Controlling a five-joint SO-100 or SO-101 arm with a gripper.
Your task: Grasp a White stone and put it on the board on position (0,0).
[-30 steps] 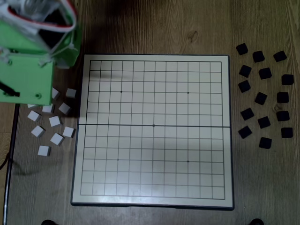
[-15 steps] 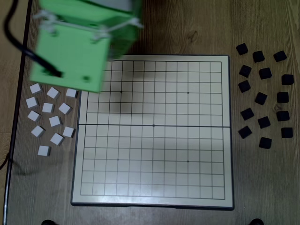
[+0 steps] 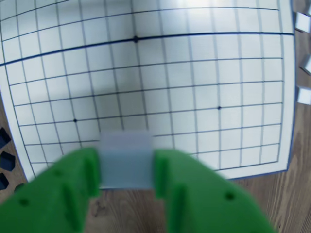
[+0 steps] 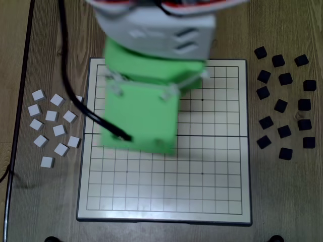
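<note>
From the wrist camera I see my gripper (image 3: 127, 167) with its green jaws closed on a white stone (image 3: 126, 160); the tile sits squarely between the two fingers (image 3: 82, 182), touched on both sides, blurred by closeness. Beyond the jaws lies the board (image 3: 243, 58), its cream grid filling most of that view. The thick fold line runs across the far part, and the dotted crossing on it, position (0,0) (image 3: 135, 39), lies well ahead of the held stone, almost straight ahead. Two other dotted crossings sit nearer, one to each side of the jaws. A few loose white tiles (image 3: 302, 22) show off the board's edge at far right, and black tiles (image 3: 7, 160) peek in at lower left, close beside the left finger.

In the fixed view the green arm (image 4: 146, 111) hangs over the upper left half of the board (image 4: 222, 191), covering the middle crossing, so I cannot see the jaws or stone there. The remaining white tiles (image 4: 53, 126) lie in a loose cluster on the wooden counter (image 4: 282, 201) at the left, the black tiles (image 4: 285, 106) at the right.
</note>
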